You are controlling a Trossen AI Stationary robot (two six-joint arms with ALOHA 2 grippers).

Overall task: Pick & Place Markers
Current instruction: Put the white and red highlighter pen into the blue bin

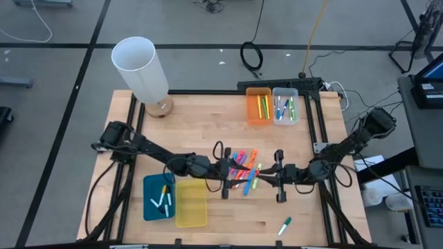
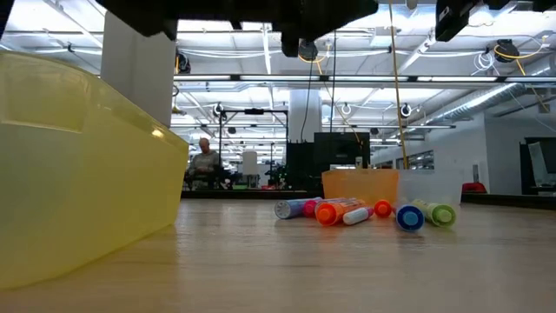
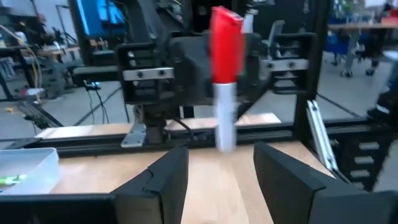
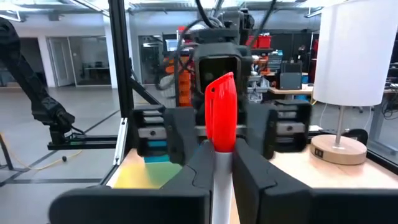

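A white-bodied marker with a red cap [image 4: 221,115] stands upright in my shut right gripper [image 4: 222,158], which reaches in level from the table's right [image 1: 271,176]. My left gripper [image 3: 221,177] faces it from the left [image 1: 228,173]. It is open, and the red-capped marker [image 3: 225,74] stands just ahead of its fingers, untouched. Both grippers hover over a loose pile of coloured markers [image 1: 246,173] lying on the table's middle [image 2: 347,211]. My right gripper pinches the marker's white body [image 4: 222,177] between its two fingers, below the red cap. The fingers come in level from the table's right and lie across the marker. The marker stands upright with its cap up, lifted clear of the pile.
An orange bin [image 1: 259,105] and a clear bin [image 1: 285,105] with markers stand at the far right. A teal bin [image 1: 158,197] and a yellow bin [image 1: 191,203] sit at the near left. A white lamp [image 1: 142,69] stands far left. One green marker [image 1: 284,225] lies near the front edge.
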